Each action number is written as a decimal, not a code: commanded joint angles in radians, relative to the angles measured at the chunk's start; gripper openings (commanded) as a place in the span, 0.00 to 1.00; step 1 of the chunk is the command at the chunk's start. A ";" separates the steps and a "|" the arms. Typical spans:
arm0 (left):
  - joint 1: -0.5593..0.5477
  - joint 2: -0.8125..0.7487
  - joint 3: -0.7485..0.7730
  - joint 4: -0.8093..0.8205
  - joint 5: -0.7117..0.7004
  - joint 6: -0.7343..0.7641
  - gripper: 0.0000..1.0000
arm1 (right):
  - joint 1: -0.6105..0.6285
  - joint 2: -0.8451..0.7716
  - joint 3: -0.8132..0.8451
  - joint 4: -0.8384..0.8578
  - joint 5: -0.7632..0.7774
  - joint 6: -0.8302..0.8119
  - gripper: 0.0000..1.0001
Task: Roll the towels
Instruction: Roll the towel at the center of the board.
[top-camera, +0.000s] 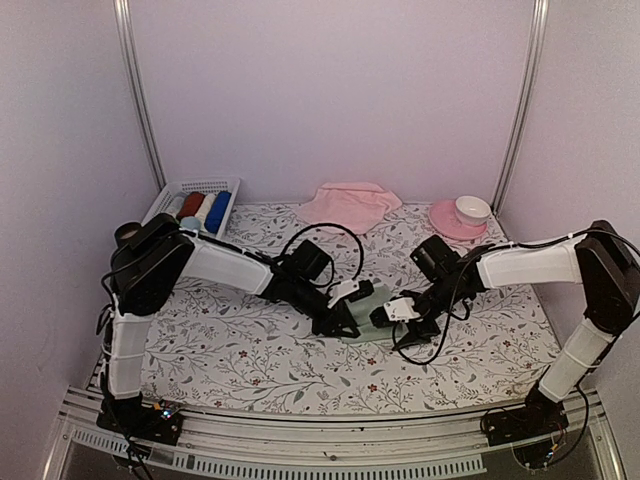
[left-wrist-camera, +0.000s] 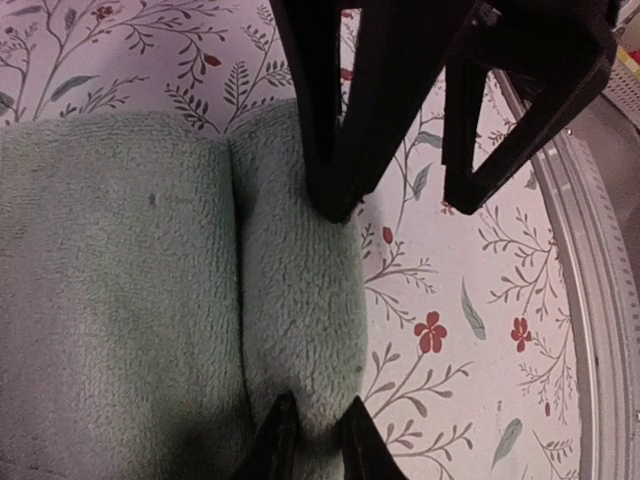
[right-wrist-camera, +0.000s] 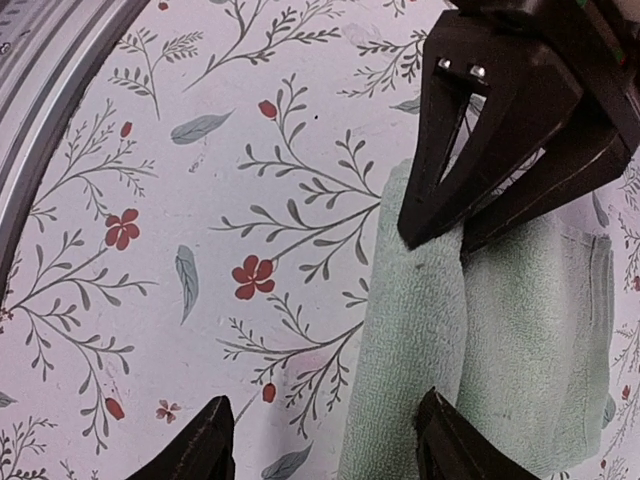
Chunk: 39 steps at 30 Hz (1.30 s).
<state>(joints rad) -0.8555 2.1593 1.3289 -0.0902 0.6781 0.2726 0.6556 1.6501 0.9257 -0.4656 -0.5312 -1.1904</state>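
Note:
The mint green towel (top-camera: 368, 328) lies mid-table, its near edge turned over into a thick roll (left-wrist-camera: 300, 290) beside the flat part (left-wrist-camera: 120, 280). My left gripper (left-wrist-camera: 315, 410) is shut on the end of that roll, pinching the cloth between its tips. My right gripper (right-wrist-camera: 322, 400) faces it from the other end and is open: one fingertip (right-wrist-camera: 440, 420) rests on the mint towel (right-wrist-camera: 520, 320), the other hangs over bare tablecloth. The two grippers (top-camera: 345, 322) (top-camera: 388, 316) almost meet. The pink towel (top-camera: 350, 205) lies crumpled at the back.
A white basket (top-camera: 165, 195) holding rolled dark red, white and blue cloths stands at the back left. A pink saucer (top-camera: 445, 222) with a white cup (top-camera: 472, 208) sits at the back right. The metal frame rail (left-wrist-camera: 600, 300) runs along the table's near edge.

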 joint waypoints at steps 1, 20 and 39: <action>0.024 0.064 0.029 -0.100 0.028 -0.035 0.15 | 0.024 0.031 -0.014 0.071 0.069 0.034 0.62; 0.041 0.010 -0.015 -0.034 0.043 -0.071 0.40 | 0.046 0.127 0.002 0.162 0.270 0.123 0.36; -0.103 -0.361 -0.428 0.456 -0.349 0.086 0.56 | 0.042 0.233 0.212 -0.225 -0.057 0.103 0.15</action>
<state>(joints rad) -0.8845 1.8069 0.9405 0.2775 0.4549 0.2604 0.6956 1.8374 1.0969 -0.5087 -0.4492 -1.0748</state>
